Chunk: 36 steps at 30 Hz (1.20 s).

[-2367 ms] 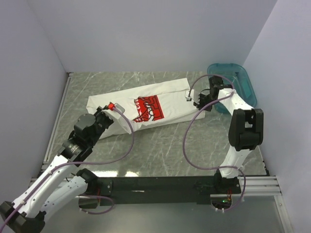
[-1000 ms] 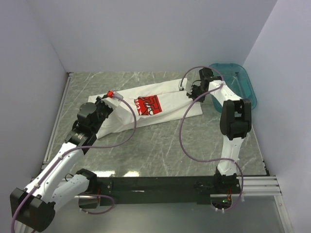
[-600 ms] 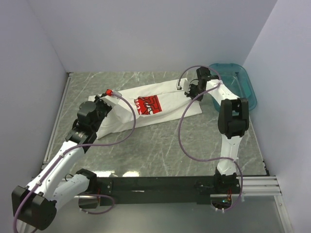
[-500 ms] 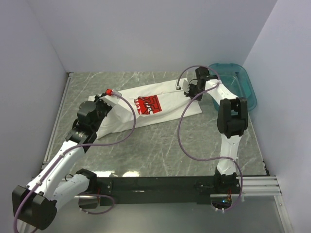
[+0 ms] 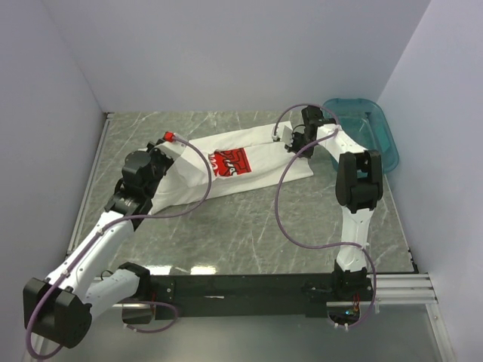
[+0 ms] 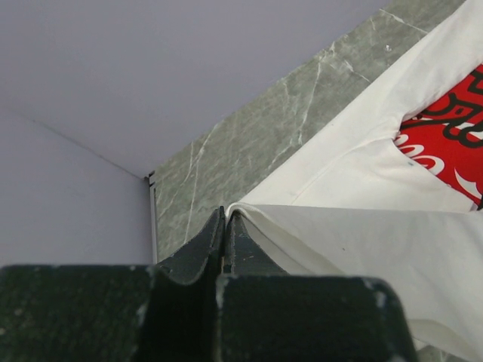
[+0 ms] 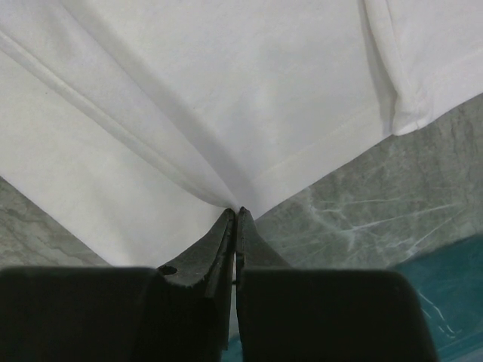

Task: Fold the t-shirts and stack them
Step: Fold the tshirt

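The white t-shirt [image 5: 264, 175] with a red chest print [image 5: 232, 162] lies in a long folded band across the middle of the table. My left gripper [image 5: 170, 148] is at its left end, shut on a doubled edge of white cloth [image 6: 317, 226] that it holds lifted high; the print [image 6: 453, 136] shows beyond. My right gripper [image 5: 292, 142] is at the shirt's right end, shut on a pinch of cloth [image 7: 226, 136] that gathers into creases at the tips [image 7: 235, 211].
A teal basin [image 5: 375, 134] stands at the back right, close behind the right arm; its teal surface [image 7: 445, 302] shows beside the right jaws. Walls close the table in at the back and on both sides. Purple cables loop over the shirt.
Both grippers have drawn the shirt's ends a little toward the back wall. The left arm has stretched forward, and the right wrist has shifted slightly left.
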Each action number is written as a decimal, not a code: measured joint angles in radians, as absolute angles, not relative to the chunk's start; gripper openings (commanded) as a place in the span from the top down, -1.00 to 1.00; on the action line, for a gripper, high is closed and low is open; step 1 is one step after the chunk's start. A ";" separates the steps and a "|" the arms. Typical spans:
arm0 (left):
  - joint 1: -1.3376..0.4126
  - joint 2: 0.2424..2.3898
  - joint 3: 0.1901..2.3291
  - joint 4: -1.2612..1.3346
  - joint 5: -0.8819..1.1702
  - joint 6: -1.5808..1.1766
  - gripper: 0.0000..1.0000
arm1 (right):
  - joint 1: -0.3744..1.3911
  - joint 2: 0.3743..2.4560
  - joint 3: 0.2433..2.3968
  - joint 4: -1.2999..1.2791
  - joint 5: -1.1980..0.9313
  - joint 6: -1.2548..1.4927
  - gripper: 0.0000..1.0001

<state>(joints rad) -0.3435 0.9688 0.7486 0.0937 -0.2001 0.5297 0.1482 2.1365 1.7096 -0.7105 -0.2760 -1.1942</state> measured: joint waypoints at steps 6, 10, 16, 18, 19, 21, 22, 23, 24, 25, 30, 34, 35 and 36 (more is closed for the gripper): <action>-0.337 1.021 0.792 0.112 -0.200 0.530 0.99 | 0.148 2.142 1.717 -0.708 -0.272 -1.189 1.00; -0.333 1.045 0.803 0.120 -0.200 0.532 0.99 | 0.148 2.148 1.721 -0.701 -0.269 -1.183 1.00; -0.327 1.071 0.805 0.127 -0.200 0.534 0.99 | 0.148 2.148 1.722 -0.698 -0.265 -1.175 1.00; -0.325 1.081 0.814 0.128 -0.200 0.535 0.99 | 0.148 2.149 1.723 -0.696 -0.262 -1.173 1.00; -0.324 1.086 0.820 0.130 -0.200 0.535 0.99 | 0.148 2.149 1.723 -0.696 -0.262 -1.172 1.00; -0.321 1.096 0.830 0.132 -0.200 0.535 0.99 | 0.148 2.149 1.723 -0.695 -0.258 -1.171 1.00; -0.320 1.100 0.833 0.133 -0.200 0.535 0.99 | 0.148 2.149 1.723 -0.695 -0.258 -1.170 1.00; -0.319 1.103 0.836 0.133 -0.200 0.535 0.99 | 0.148 2.149 1.723 -0.695 -0.256 -1.168 1.00; -0.319 1.106 0.836 0.136 -0.199 0.535 0.99 | 0.148 2.150 1.725 -0.695 -0.255 -1.168 1.00; -0.318 1.108 0.836 0.138 -0.199 0.535 0.99 | 0.148 2.151 1.728 -0.696 -0.255 -1.168 1.00; -0.314 1.111 0.836 0.141 -0.199 0.535 0.99 | 0.148 2.152 1.748 -0.694 -0.253 -1.166 1.00; -0.309 1.113 0.836 0.149 -0.199 0.535 0.99 | 0.148 2.162 1.771 -0.691 -0.252 -1.161 1.00; -0.308 1.117 0.836 0.153 -0.199 0.535 0.99 | 0.148 2.165 1.775 -0.691 -0.252 -1.160 1.00; -0.307 1.120 0.837 0.155 -0.199 0.535 0.99 | 0.148 2.168 1.776 -0.690 -0.251 -1.159 1.00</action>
